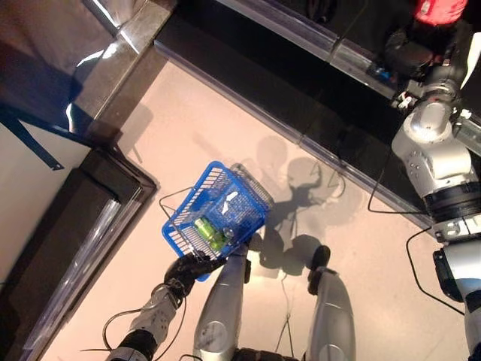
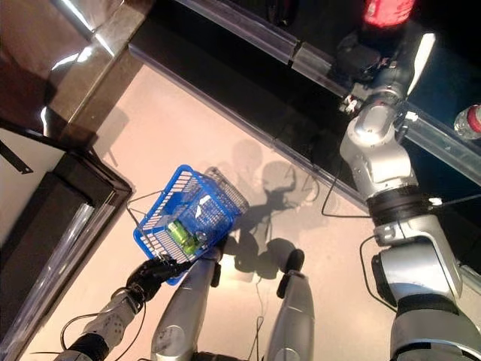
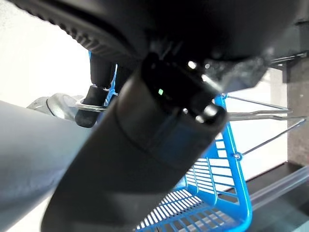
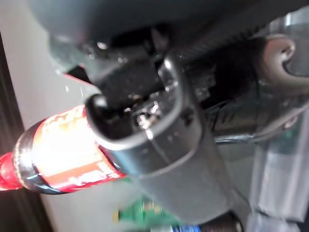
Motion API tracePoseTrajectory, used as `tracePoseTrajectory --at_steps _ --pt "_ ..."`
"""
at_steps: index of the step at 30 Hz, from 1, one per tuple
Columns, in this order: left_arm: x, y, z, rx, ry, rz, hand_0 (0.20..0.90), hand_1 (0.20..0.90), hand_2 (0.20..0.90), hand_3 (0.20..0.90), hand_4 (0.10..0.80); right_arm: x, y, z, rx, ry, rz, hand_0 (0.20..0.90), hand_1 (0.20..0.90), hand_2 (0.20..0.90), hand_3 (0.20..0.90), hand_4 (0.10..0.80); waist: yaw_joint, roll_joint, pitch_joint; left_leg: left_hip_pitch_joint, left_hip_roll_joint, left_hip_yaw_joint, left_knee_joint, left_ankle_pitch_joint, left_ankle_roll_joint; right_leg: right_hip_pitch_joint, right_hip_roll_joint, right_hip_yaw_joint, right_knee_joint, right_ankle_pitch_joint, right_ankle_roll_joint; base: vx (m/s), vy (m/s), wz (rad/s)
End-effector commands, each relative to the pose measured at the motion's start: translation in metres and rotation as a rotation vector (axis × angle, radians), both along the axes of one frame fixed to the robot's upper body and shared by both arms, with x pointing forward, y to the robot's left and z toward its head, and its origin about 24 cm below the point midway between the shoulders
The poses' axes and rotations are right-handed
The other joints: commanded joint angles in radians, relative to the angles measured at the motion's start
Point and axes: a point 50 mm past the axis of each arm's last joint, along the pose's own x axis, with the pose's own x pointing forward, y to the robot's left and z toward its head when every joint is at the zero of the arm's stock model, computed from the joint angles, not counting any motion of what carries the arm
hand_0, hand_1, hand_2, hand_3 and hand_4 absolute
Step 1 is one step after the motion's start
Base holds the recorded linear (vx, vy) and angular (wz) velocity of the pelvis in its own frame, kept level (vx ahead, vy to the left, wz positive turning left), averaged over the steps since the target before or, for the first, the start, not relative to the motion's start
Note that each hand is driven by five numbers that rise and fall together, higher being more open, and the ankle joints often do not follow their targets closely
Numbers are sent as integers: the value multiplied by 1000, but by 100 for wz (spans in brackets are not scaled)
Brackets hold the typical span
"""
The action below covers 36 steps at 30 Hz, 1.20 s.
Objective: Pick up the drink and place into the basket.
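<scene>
The head views showed the whole layout: a blue basket (image 1: pixel 216 208) hung low on the robot's left over the pale floor (image 1: pixel 225 120), carried by the left hand (image 1: pixel 188 267), while the right arm reached up and away to a dark shelf (image 2: pixel 301 113) at the far right. Only the right wrist view showed the drink closely: a bottle (image 4: pixel 58 154) with a red label, a red cap and dark liquid, lying against a pale surface. The right hand (image 4: pixel 159 145) had its fingers curled round the bottle, the thumb across its body. In the head views the same bottle (image 2: pixel 388 11) appeared only as a red patch cut off by the upper edge, with the hand a dark mass below it.

The left wrist view was mostly blocked by the hand's own dark bulk; past it showed fingers (image 3: pixel 99 77) hooked round a wire handle (image 3: pixel 91 104) and a stretch of the basket's blue lattice wall. The head views showed what that view hid: a green bottle (image 1: pixel 207 229) lying inside the basket, beside something pale that was too small to make out. Another bottle (image 2: pixel 467 120) sat on the shelf at the right eye view's right edge, partly cut off.
</scene>
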Motion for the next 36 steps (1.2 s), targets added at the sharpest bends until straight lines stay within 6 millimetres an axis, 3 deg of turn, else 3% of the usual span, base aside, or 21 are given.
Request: tracePoseTrajectory --at_steps 1,7,13,18,22,23,25,28,30,36 --pt "-38 13 -7 30 -34 -57 300 300 300 200 100 -58 25 107 -112 -546 150 300 300 300 200 100 -9 -36 -43 111 -61 21 81 -164 57 127 77 -88 -51 -34 -110 51 -20 4" --pt "-38 6 -4 -6 -81 -48 300 300 300 200 100 -61 36 74 -94 -501 290 300 300 300 200 100 -18 -61 -98 182 -46 27 62 -173 46 221 79 -96 -95 -38 -116 43 -12 2" --pt "-30 -3 11 -72 -195 -61 300 300 300 200 100 -65 57 25 -45 -399 494 300 300 300 200 100 -37 -81 -157 256 -28 38 22 -167 40 302 90 -90 -140 -33 -118 72 3 4" --pt "-8 -22 49 -155 -366 -159 300 300 300 200 100 -78 91 -14 -13 -284 774 300 300 300 200 100 -46 -92 -191 304 -22 37 14 -173 41 360 99 -83 -155 -36 -121 74 -4 -1" --pt "1 -35 73 -254 -448 -208 300 300 300 200 100 -87 112 -30 22 -249 892 300 300 300 200 100 -43 -93 -202 331 -21 32 1 -171 41 388 103 -83 -166 -37 -118 40 -9 0" --pt "1 -35 74 -257 -450 -210 300 300 300 200 100 -87 113 -31 22 -247 896 300 300 300 200 100 -43 -93 -202 333 -21 32 1 -171 41 390 103 -84 -166 -37 -118 0 0 0" --pt "3 -48 99 -309 -553 -316 300 300 300 200 100 -94 133 -44 16 -199 996 300 300 300 200 100 -30 -87 -198 337 -25 24 7 -175 45 404 102 -92 -164 -40 -120 2 -1 2" --pt "0 -56 116 -326 -623 -409 300 300 300 200 100 -96 145 -53 14 -151 1049 300 300 300 200 100 -14 -79 -191 345 -31 10 10 -176 47 417 100 -100 -161 -43 -121 21 11 9" --pt "-3 -63 139 -331 -714 -525 300 300 300 200 100 -97 154 -61 13 -110 1101 300 300 300 200 100 3 -71 -187 352 -36 -2 6 -175 50 430 97 -111 -163 -45 -120 24 14 15" --pt "-7 -75 180 -351 -888 -783 300 300 300 200 100 -90 165 -75 6 -16 1113 300 300 300 200 100 26 -59 -168 343 -46 -30 16 -169 53 428 89 -130 -149 -45 -117 8 9 14"
